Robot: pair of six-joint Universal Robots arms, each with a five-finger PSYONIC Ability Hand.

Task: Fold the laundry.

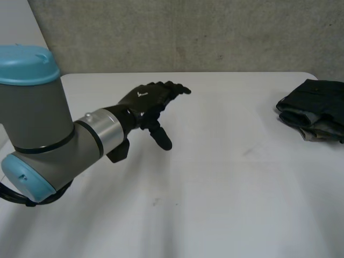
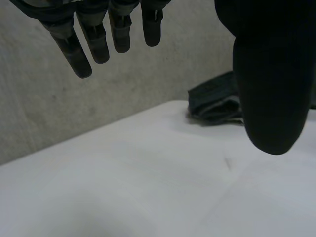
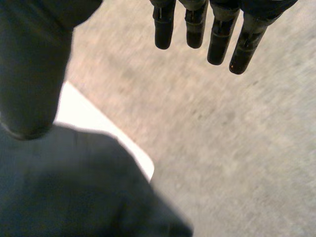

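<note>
A folded dark garment (image 1: 313, 109) lies at the table's far right edge, a grey lining showing at its open side. My left hand (image 1: 153, 98) hovers over the middle left of the table, fingers straight, thumb hanging down, nothing in it. In the left wrist view the left hand (image 2: 98, 44) is spread, and the garment (image 2: 215, 101) lies well beyond its fingertips. In the right wrist view my right hand (image 3: 195, 29) has straight fingers and the thumb held apart. It is above the dark cloth (image 3: 74, 187) and not touching it.
The white table (image 1: 215, 177) stretches bare between my left hand and the garment. A concrete wall (image 1: 188, 32) runs behind the far edge. A table corner (image 3: 106, 131) and grey ground lie beyond the cloth in the right wrist view.
</note>
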